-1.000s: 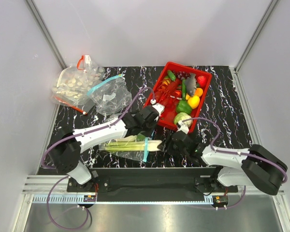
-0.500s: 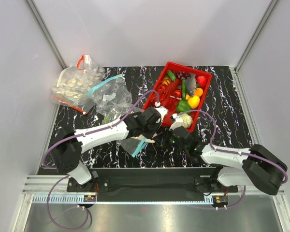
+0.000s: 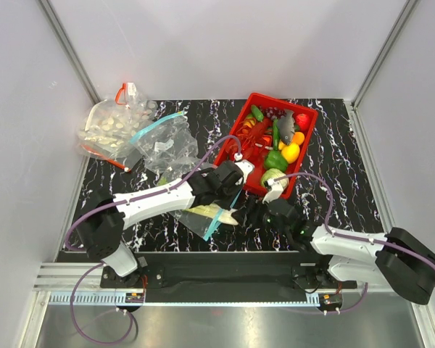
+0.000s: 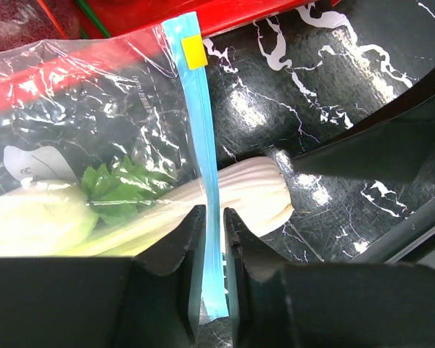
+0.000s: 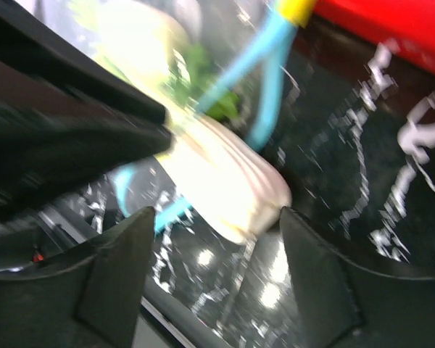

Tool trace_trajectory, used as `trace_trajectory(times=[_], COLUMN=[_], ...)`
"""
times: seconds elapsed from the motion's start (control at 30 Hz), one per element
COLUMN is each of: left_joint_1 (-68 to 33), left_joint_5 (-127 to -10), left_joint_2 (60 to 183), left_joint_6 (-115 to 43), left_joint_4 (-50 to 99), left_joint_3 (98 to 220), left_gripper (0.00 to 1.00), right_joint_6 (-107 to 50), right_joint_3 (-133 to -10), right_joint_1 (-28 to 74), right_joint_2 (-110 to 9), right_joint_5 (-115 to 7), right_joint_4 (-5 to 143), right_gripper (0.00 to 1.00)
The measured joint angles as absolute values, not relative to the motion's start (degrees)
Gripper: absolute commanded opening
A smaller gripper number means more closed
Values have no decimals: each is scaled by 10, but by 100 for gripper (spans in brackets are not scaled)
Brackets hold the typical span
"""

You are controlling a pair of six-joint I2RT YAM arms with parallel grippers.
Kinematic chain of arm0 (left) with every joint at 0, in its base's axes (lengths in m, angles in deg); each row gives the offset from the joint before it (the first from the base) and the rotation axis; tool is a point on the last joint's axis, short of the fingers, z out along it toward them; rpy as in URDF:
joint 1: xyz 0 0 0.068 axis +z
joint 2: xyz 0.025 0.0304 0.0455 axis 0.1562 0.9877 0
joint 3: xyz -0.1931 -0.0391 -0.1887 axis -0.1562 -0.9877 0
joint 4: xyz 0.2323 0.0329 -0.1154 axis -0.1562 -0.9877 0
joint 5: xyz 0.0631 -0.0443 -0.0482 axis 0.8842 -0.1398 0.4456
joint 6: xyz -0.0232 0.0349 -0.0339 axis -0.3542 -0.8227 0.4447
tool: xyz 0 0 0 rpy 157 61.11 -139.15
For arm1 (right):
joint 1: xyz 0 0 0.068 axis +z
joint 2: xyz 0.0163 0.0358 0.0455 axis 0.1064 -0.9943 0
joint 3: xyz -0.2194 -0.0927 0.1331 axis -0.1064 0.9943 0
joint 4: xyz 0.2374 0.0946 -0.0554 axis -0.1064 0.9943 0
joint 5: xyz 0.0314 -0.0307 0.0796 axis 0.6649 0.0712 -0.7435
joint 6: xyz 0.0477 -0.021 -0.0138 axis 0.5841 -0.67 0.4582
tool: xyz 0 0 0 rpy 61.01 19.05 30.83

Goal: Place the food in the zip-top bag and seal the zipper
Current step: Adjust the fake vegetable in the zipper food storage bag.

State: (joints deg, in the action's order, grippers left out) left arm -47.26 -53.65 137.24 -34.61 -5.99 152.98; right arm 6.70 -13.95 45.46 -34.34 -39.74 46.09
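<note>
Right pincer (image 3: 251, 211) — wider, beside leek (image 3: 219, 214)

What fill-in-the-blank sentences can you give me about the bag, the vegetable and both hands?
The zipper between the fingers of the left hand is ___ in colour.
The white vegetable sticks ___ of the bag's mouth.
The right hand is ___.
The basket is ___.
Missing: blue, out, open, red.
</note>
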Motion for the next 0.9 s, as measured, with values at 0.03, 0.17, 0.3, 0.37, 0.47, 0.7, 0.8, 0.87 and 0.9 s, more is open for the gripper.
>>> trace_trajectory(times=[0.03,0.17,0.3,0.37,0.47,0.7,0.8,0.87,0.9], left_joint_1=[-473,-473,-474,-474,-478,-497,-503,-506,-507], left_joint_5=[-536,-536,-534,-530,-524,-494,-468,-450,-441], left_joint_2=[1372,1372,1373,1374,1382,1404,1413,1417,1418], left_joint_6=[-346,-346,-347,-347,-351,-361,-363,-364,-367], left_joint_4=[-60,-60,-60,-60,-60,-64,-71,-79,-82], left_joint_3=[1530,1530,1530,1531,1535,1545,1555,1562,1565], left_gripper=[21,21,22,24,31,33,22,10,5], right_joint_6=[69,74,88,96,108,124,114,103,96], right_joint_3=[-128,-101,-101,-102,-121,-126,-126,-126,-126], right_joint_1=[455,455,455,455,455,453,453,453,453], right_joint_2=[-337,-332,-372,-405,-470,-534,-525,-503,-489], right_joint_5=[-398,-399,-404,-406,-420,-443,-442,-439,-437], right_joint_4=[460,460,444,428,372,290,295,313,321], right_gripper=[80,81,79,77,58,18,10,6,5])
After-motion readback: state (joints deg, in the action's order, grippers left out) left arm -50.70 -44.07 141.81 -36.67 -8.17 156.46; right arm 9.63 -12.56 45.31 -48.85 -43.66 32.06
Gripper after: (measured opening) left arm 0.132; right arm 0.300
